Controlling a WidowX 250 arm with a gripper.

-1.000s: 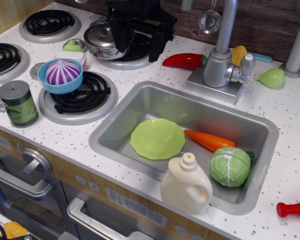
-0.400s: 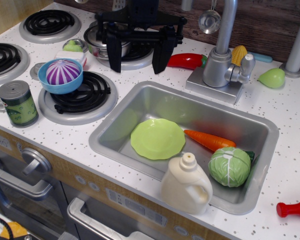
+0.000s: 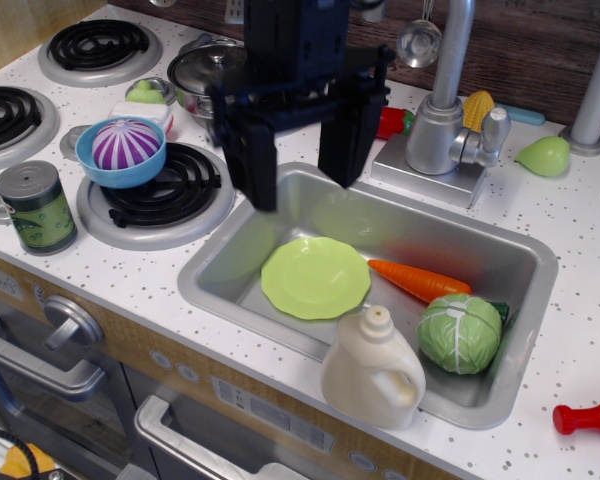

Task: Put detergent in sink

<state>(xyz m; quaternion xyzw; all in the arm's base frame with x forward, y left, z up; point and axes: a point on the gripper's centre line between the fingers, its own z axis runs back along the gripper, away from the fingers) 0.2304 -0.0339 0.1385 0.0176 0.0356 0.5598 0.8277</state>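
Observation:
The detergent is a cream-white jug with a round cap and loop handle. It stands upright on the front rim of the steel sink, next to a green cabbage. My black gripper hangs open and empty above the sink's back-left corner, well behind and to the left of the jug. Inside the sink lie a green plate and an orange carrot.
A grey faucet stands behind the sink with a red pepper, corn and pear near it. Left are burners, a blue bowl, a green-labelled can and a steel pot. A red item lies at right.
My gripper has moved forward from over the back pot to above the sink's back-left corner, with its fingers spread wide. The jug has not moved.

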